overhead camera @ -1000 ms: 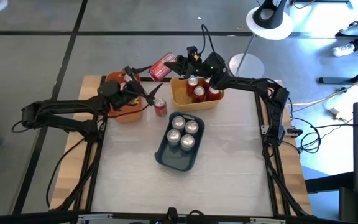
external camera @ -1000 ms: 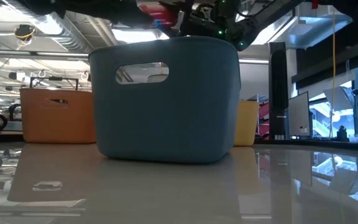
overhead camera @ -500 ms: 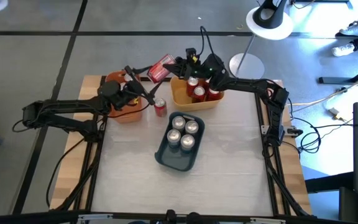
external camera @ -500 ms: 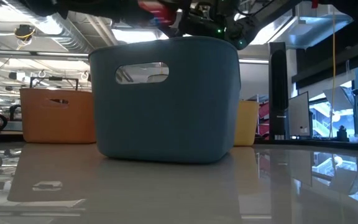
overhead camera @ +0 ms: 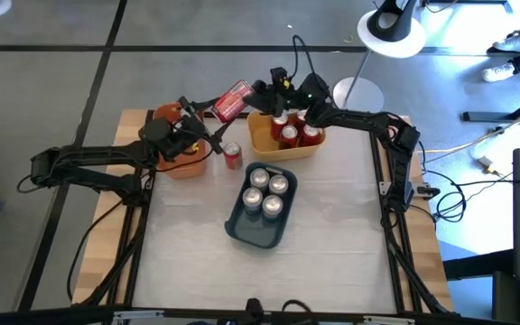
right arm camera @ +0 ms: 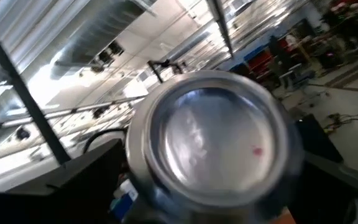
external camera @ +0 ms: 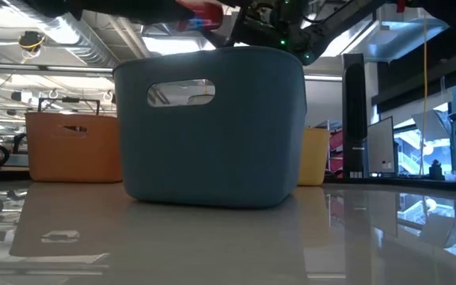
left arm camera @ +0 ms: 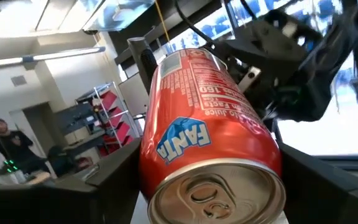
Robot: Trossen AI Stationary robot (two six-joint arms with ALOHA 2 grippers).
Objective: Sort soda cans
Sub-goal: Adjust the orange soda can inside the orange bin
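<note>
Your sort is well along: silver cans fill the dark blue-grey plastic bin, red cans the yellow bin. One red soda can hangs between both grippers, jaws seemingly flanking it; another red can waits on the desk.

The lifted can is red-orange with a blue-and-white logo and a silver top. The bins are orange, yellow and blue-grey.
</note>
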